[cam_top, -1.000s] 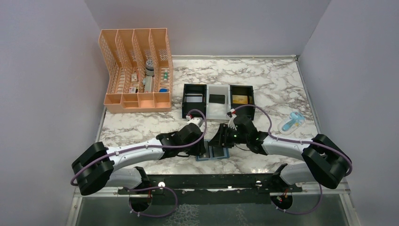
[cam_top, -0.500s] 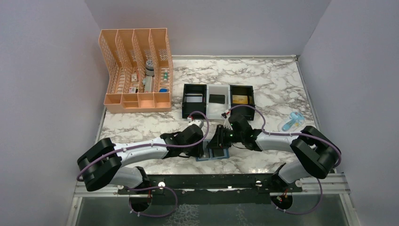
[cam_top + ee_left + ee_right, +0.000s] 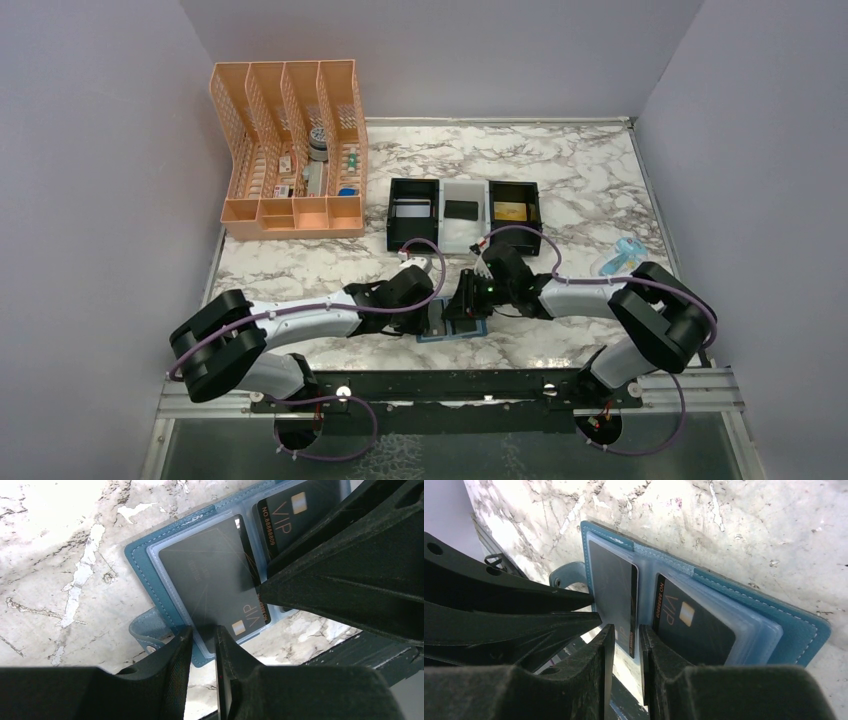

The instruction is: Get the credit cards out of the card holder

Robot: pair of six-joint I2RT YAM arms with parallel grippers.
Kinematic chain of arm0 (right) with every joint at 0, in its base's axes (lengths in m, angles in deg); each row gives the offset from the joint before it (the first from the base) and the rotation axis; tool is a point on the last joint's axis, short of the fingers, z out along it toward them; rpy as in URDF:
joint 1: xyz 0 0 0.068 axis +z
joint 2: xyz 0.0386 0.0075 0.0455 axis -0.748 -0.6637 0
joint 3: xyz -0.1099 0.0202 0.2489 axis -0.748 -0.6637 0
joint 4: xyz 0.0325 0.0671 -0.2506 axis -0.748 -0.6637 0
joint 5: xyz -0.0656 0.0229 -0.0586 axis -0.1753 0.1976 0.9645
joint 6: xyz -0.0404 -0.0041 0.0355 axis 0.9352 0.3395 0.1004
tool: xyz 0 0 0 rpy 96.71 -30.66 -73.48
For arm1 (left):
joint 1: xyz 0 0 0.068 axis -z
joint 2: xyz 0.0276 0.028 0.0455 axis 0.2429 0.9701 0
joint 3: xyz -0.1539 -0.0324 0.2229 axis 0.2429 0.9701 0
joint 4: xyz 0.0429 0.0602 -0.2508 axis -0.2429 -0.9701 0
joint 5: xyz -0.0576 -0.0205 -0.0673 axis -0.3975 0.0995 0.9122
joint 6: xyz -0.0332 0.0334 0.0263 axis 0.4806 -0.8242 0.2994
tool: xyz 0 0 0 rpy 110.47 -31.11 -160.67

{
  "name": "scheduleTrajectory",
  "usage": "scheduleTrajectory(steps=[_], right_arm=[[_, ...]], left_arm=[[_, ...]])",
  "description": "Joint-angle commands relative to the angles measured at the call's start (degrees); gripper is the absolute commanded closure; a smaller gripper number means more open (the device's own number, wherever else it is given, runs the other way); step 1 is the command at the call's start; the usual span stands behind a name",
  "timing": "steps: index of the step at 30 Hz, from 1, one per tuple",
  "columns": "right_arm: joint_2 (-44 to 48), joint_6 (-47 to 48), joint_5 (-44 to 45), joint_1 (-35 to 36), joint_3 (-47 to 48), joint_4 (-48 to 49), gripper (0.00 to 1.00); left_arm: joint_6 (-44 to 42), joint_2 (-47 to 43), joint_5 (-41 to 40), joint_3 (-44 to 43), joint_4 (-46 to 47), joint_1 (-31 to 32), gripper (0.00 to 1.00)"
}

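The teal card holder (image 3: 474,335) lies open and flat near the table's front edge. Two black VIP credit cards sit in its clear pockets, one on the left (image 3: 210,575) (image 3: 611,587) and one on the right (image 3: 292,515) (image 3: 691,627). My left gripper (image 3: 204,636) (image 3: 433,320) is down at the holder's left edge by its strap tab. Its jaws stand a narrow gap apart over the pocket rim. From the other side comes my right gripper (image 3: 623,639) (image 3: 462,308), its jaws also a narrow gap apart. The left card's lower corner shows in that gap. Both are closing on the holder.
A black-and-white three-compartment tray (image 3: 464,238) behind the arms holds a silver card (image 3: 412,210), a black card (image 3: 461,209) and a gold card (image 3: 510,211). A peach mesh organizer (image 3: 290,150) stands back left. A small blue object (image 3: 618,262) lies right. The black rail (image 3: 450,385) borders the front edge.
Both grippers have narrowed their jaws. The right arm has shifted left and the left arm right, but both grippers have stayed at the holder. The holder has stayed in place.
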Motion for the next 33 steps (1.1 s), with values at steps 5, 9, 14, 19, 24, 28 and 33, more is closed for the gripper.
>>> scheduleTrajectory(steps=[5, 9, 14, 19, 24, 28, 33], right_arm=[[-2.6, 0.3, 0.3, 0.2, 0.8, 0.8, 0.76], [-2.7, -0.8, -0.5, 0.2, 0.4, 2.5, 0.79], [-2.7, -1.5, -1.1, 0.2, 0.2, 3.4, 0.85], [-2.4, -2.1, -1.0, 0.2, -0.1, 3.7, 0.9], [-0.7, -2.0, 0.8, 0.2, -0.6, 2.5, 0.98], [0.6, -0.8, 3.6, 0.2, 0.3, -1.4, 0.99], [2.0, 0.0, 3.9, 0.2, 0.1, -2.2, 0.99]], left_arm=[[-0.7, 1.0, -1.1, 0.0, -0.9, 0.4, 0.76], [-0.6, 0.6, -0.9, 0.4, -1.0, 0.4, 0.76], [-0.5, 0.7, -0.9, 0.5, -1.0, 0.4, 0.77], [-0.6, 0.7, -0.9, 0.3, -1.0, 0.4, 0.77], [-0.5, 0.6, -1.2, 0.2, -1.0, 0.4, 0.77], [-0.2, 0.3, -0.9, 0.1, -0.9, 0.4, 0.77], [-0.3, 0.1, -1.3, 0.3, -1.0, 0.4, 0.77]])
